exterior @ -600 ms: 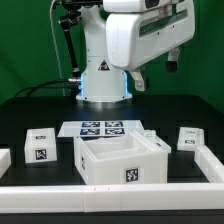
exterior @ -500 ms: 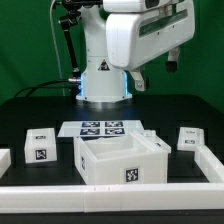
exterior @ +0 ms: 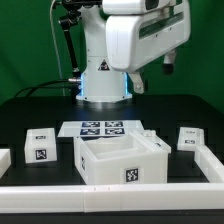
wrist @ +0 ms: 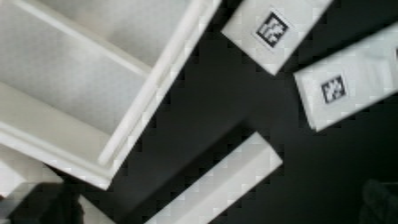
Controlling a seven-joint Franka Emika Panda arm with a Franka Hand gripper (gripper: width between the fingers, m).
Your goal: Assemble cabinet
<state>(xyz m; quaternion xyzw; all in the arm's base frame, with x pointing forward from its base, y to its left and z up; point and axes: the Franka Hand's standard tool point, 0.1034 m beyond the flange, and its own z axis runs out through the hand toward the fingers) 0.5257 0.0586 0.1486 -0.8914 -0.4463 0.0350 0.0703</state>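
The cabinet (exterior: 122,160), a large white open-topped box with inner walls, stands near the table's front with one tag on its front face. The wrist view shows it from above (wrist: 89,70). A small white tagged drawer block (exterior: 38,147) lies to its exterior-view left and another (exterior: 192,138) to its right. Two tagged blocks show in the wrist view (wrist: 270,30) (wrist: 347,85). My gripper (exterior: 155,72) hangs high above the table at the back, tilted, holding nothing. Its dark fingers stand wide apart at the wrist picture's corners (wrist: 45,205).
The marker board (exterior: 100,128) lies flat behind the cabinet. A long white border rail (exterior: 110,196) runs along the front edge, with a side rail (exterior: 214,165) at the exterior view's right. Another white piece (exterior: 3,158) sits at the far left. A white bar (wrist: 222,190) crosses the wrist view.
The arm's hand has stayed in place at the top of the exterior view. The parts on the table have not moved.
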